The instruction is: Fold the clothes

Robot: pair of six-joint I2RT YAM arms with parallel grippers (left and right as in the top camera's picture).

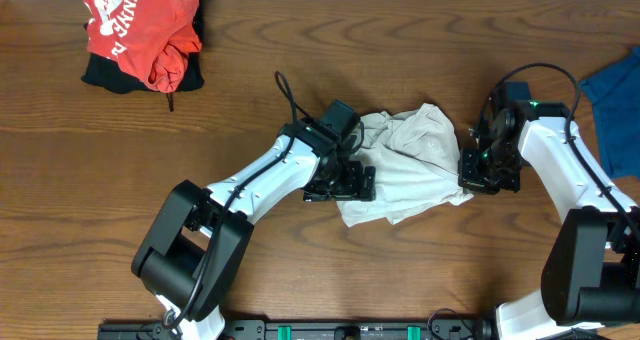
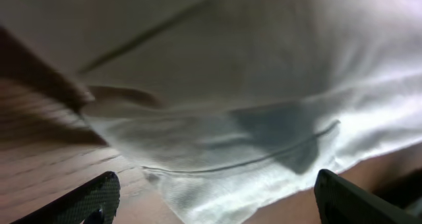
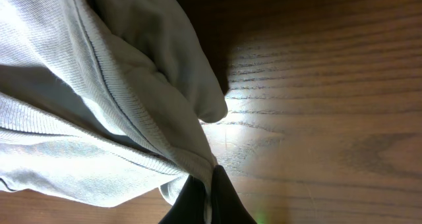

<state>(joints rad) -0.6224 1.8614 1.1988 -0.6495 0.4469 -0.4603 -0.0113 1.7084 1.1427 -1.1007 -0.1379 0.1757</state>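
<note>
The shirt (image 1: 410, 165) lay crumpled in a pale heap near the middle of the table (image 1: 300, 90), between my two grippers. On my right side, a fold of its edge was pinched in my right gripper (image 3: 210, 196). The jaws were closed tight on the ribbed fabric, which bunched up and away from the dark fingers (image 3: 231, 207) in my right wrist view, with bare lit wood beside it.

My left gripper (image 1: 345, 183) sat low at the shirt's opposite edge, jaws spread wide and holding nothing. In my left wrist view one dark fingertip (image 2: 92, 197) showed in each bottom corner, far apart. A stitched hem of the shirt lay on the wood just beyond them. I could not tell whether either fingertip touched the cloth.

Farther out, a blue cloth (image 1: 618, 105) lay at the table's edge beyond my right arm, apart from the shirt. A red garment (image 1: 140, 30) with white lettering was bunched on top of something black in the far corner on my left, well apart from everything else.
</note>
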